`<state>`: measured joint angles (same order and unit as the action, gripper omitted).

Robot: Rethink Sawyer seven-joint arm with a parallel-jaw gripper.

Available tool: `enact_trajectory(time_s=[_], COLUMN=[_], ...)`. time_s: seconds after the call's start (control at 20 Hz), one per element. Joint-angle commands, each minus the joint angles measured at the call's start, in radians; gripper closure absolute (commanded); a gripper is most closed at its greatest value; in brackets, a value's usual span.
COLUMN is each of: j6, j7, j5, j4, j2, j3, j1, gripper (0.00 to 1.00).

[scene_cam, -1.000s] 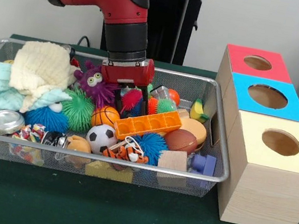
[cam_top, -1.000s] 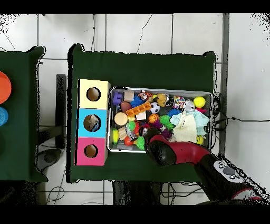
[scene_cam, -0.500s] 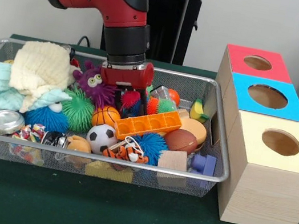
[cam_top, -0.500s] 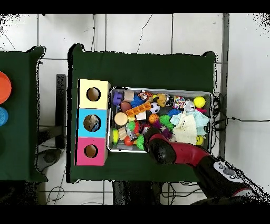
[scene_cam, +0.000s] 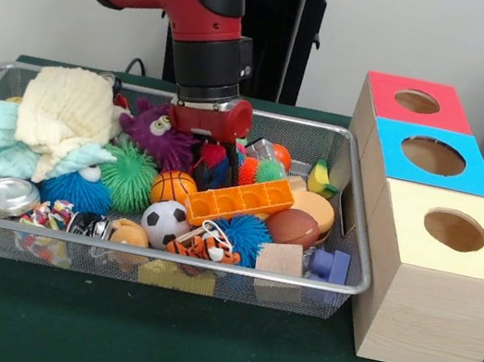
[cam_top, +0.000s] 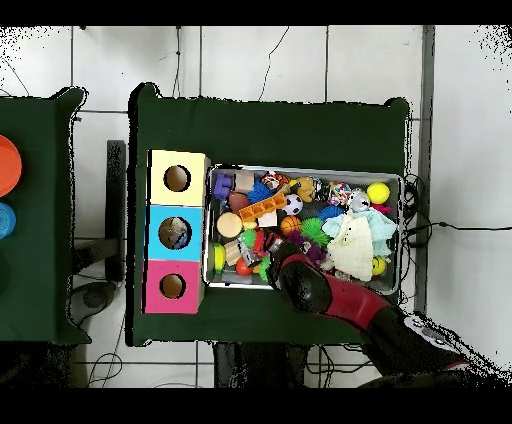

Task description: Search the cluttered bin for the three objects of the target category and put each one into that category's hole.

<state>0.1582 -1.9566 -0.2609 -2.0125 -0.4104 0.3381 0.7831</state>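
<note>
Green cloth (scene_cam: 192,360) is covering the table, and on it a wire bin (scene_cam: 351,203) of toys is being worked by the single arm. The gripper (scene_cam: 212,165) is being held low inside the bin, toward its back wall, and its jaws appear to be open around a red spiky ball (scene_cam: 213,154), which is resting in the heap rather than being carried above it.

Close around the gripper, the ball is being crowded by a purple monster toy (scene_cam: 152,132) on the picture's left, by an orange brick (scene_cam: 239,199) in front and by a small basketball (scene_cam: 170,187) beside that brick.

Farther out, in the front view, three boxes are being kept in a row just outside the bin's right-hand end: a red-topped box (scene_cam: 390,95) farthest back, a blue-topped box (scene_cam: 467,179) in the middle and a yellow-topped box (scene_cam: 400,242) nearest the camera.

Every hole is therefore lying sideways from the gripper, past the bin's end wall, with the red-topped box nearest. A closing of the jaws on a toy is being called for first, it is judged; which hole suits the ball cannot be told.
</note>
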Motion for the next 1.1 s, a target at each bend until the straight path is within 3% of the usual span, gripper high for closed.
enact_trajectory(time_s=[0.05, 0.25, 0.35, 0.65, 1.1], j6=[-0.135, -0.09, -0.035, 0.078, 0.093], j7=[-0.373, -0.403, -0.418, -0.486, -0.556], j5=[0.218, 0.335, 0.357, 0.382, 0.407], j4=[-0.245, -0.306, -0.329, -0.372, -0.406], j2=[0.138, 0.128, 0.142, 0.18, 0.161], j3=[-0.123, -0.116, -0.107, -0.077, -0.041], j1=[-0.003, -0.014, -0.011, -0.012, -0.045], gripper=[0.0, 0.0, 0.0, 0.0, 0.0])
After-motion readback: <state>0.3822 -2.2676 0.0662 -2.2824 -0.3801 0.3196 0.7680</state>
